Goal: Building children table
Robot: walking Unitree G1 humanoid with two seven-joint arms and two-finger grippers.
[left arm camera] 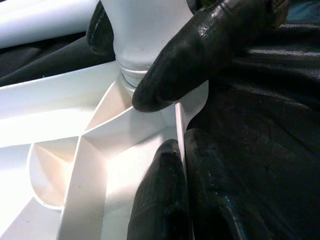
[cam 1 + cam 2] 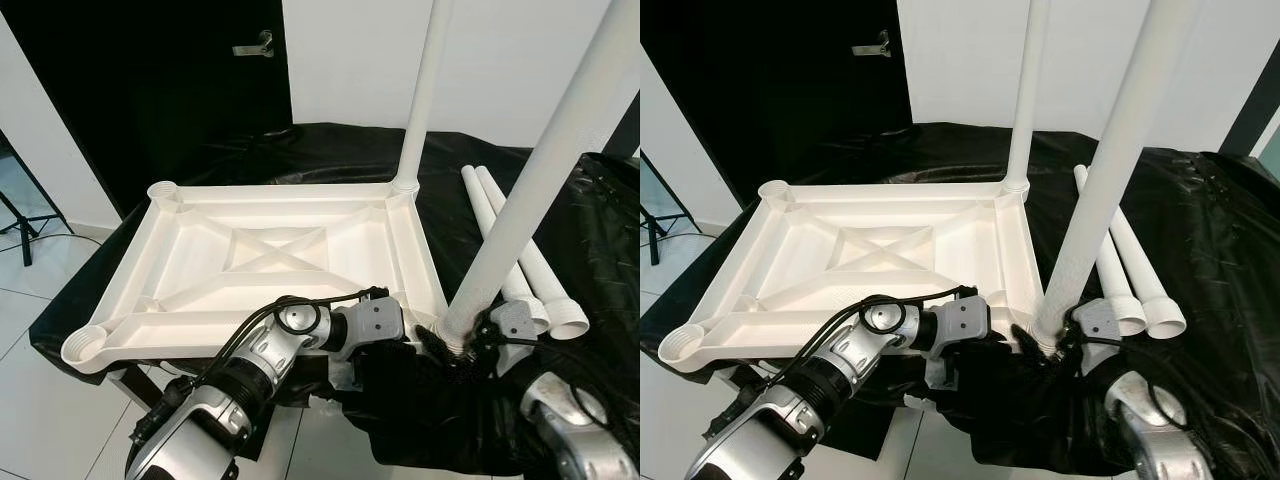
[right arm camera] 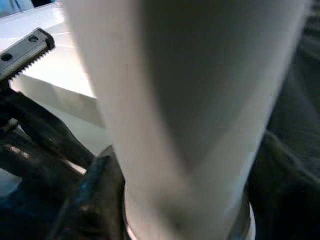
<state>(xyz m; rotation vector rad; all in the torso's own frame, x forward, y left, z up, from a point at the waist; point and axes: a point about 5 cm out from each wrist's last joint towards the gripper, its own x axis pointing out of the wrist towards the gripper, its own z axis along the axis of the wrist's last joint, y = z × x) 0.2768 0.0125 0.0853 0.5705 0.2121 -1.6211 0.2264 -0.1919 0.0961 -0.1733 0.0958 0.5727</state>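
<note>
The white table top (image 2: 130, 250) lies upside down on a black-draped surface. One white leg (image 2: 425, 90) stands upright in its far right corner socket. A second leg (image 2: 545, 170) stands tilted in the near right corner socket, and my right gripper (image 2: 455, 340) is shut around its base; one black finger (image 3: 100, 200) hugs the tube. My left gripper (image 2: 418, 335) reaches in from the near side and is shut on the top's rim wall (image 1: 181, 125) just beside that socket, one finger on each side. Two loose legs (image 2: 520, 250) lie to the right of the top.
Black cloth (image 2: 600, 260) covers the work surface and bunches up at the near right. A dark door (image 2: 200, 90) with a handle stands behind at left, a white wall (image 2: 500, 60) at right. Tiled floor (image 2: 30, 400) shows at the near left.
</note>
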